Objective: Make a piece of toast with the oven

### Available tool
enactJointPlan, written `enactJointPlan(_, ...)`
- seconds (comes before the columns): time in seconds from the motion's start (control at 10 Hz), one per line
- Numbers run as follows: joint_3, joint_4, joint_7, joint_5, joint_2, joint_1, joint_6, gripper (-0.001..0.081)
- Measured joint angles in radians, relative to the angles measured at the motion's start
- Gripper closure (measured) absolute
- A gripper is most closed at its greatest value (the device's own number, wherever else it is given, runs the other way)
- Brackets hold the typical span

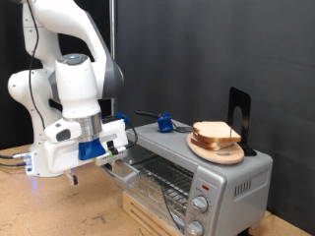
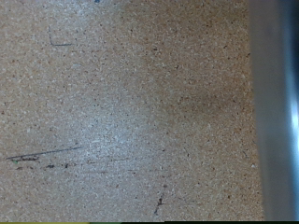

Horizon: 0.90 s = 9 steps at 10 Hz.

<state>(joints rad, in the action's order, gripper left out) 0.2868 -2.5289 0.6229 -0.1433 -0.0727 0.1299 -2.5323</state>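
Observation:
The silver oven [image 1: 234, 175] stands at the exterior view's lower right. Its glass door hangs open towards the arm and the wire rack [image 1: 157, 177] shows inside. Slices of bread [image 1: 217, 131] are stacked on a round wooden plate [image 1: 219, 153] on the oven's top. My gripper [image 1: 116, 149], with blue parts, is below the oven's top edge, just beside the open door's handle bar [image 1: 122, 169]. Nothing shows between its fingers. The wrist view shows only the speckled tabletop [image 2: 121, 112] and a blurred grey strip [image 2: 276, 103] along one edge; the fingers do not show there.
A small blue object [image 1: 164, 123] and a black upright stand [image 1: 239, 113] sit on the oven's top. Round knobs [image 1: 200, 205] are on the oven's front right. The oven rests on a wooden base [image 1: 148, 211]. A black curtain hangs behind.

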Motion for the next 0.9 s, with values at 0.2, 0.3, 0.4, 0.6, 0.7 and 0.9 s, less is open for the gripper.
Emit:
enactJointPlan(0.2,0.0,0.0,-0.008,-0.003,0.0,0.0,0.0,-0.0003)
enactJointPlan(0.3,0.0,0.001,-0.009,-0.002,0.001,0.0,0.0,-0.0003)
enactJointPlan(0.4,0.001,0.002,-0.009,0.0,0.004,-0.001,0.0,-0.0003)
enactJointPlan(0.6,0.007,0.006,-0.017,-0.001,0.026,-0.007,-0.012,-0.0003)
enactJointPlan(0.7,0.013,0.01,-0.033,-0.012,0.037,-0.01,-0.014,-0.0003)
enactJointPlan(0.9,0.023,0.021,-0.079,-0.04,0.061,-0.018,-0.014,-0.0003)
